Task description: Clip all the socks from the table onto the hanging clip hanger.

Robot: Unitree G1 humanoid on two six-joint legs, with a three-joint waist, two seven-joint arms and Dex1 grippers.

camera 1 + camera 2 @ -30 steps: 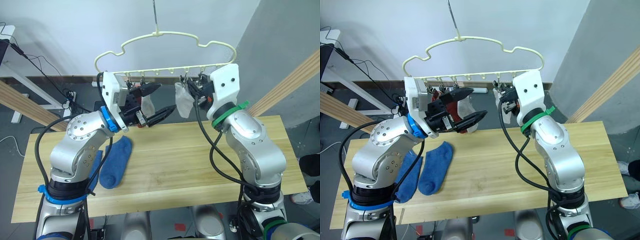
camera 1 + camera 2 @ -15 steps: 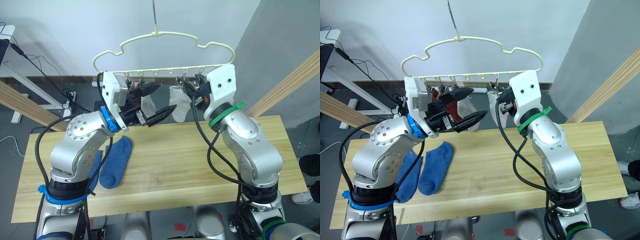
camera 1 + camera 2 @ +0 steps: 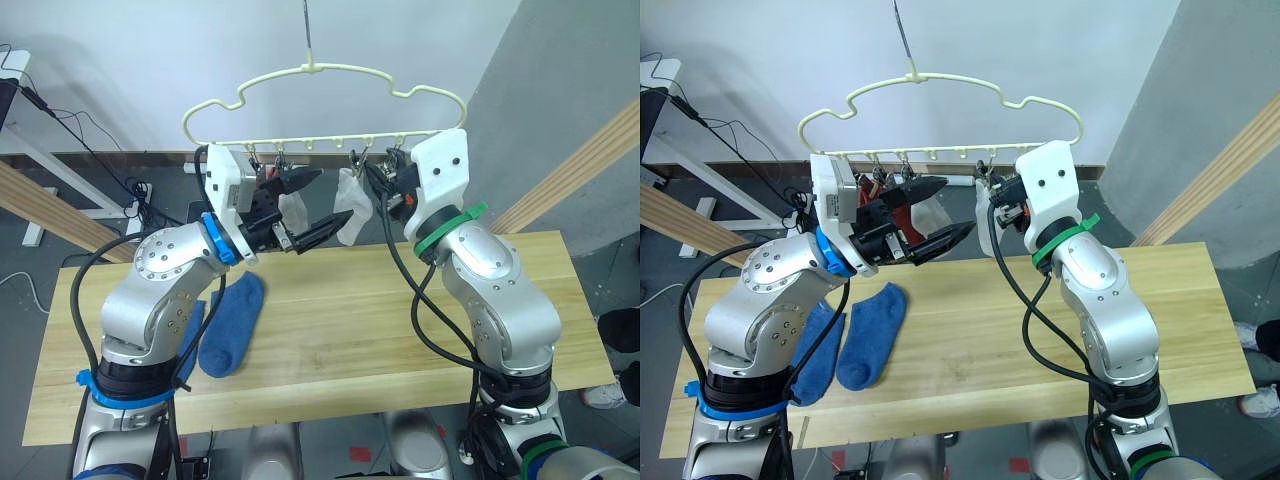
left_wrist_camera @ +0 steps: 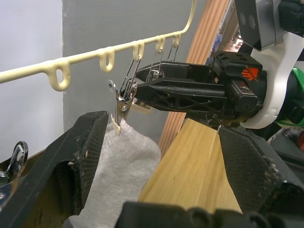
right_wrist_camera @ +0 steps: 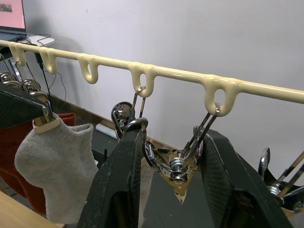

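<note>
Right wrist view, right tool [image 5: 172, 156] astride metal clip [image 5: 176, 167]

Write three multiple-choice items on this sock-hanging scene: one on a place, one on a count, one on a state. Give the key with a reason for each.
1. Where do the blue socks lie?
A. on the table, on the robot's left
B. clipped to the clip hanger
C. on the floor

2. How many blue socks are on the table?
A. none
B. two
C. four

3. How do the fingers of the left gripper stand?
A. shut on a blue sock
B. spread open, holding nothing
C. shut on the hanger's hook

Key: 1 A, both rest on the planks beside the left arm. 2 B, two lie side by side. 3 B, the left wrist view shows its fingers apart around a hanging grey sock.
</note>
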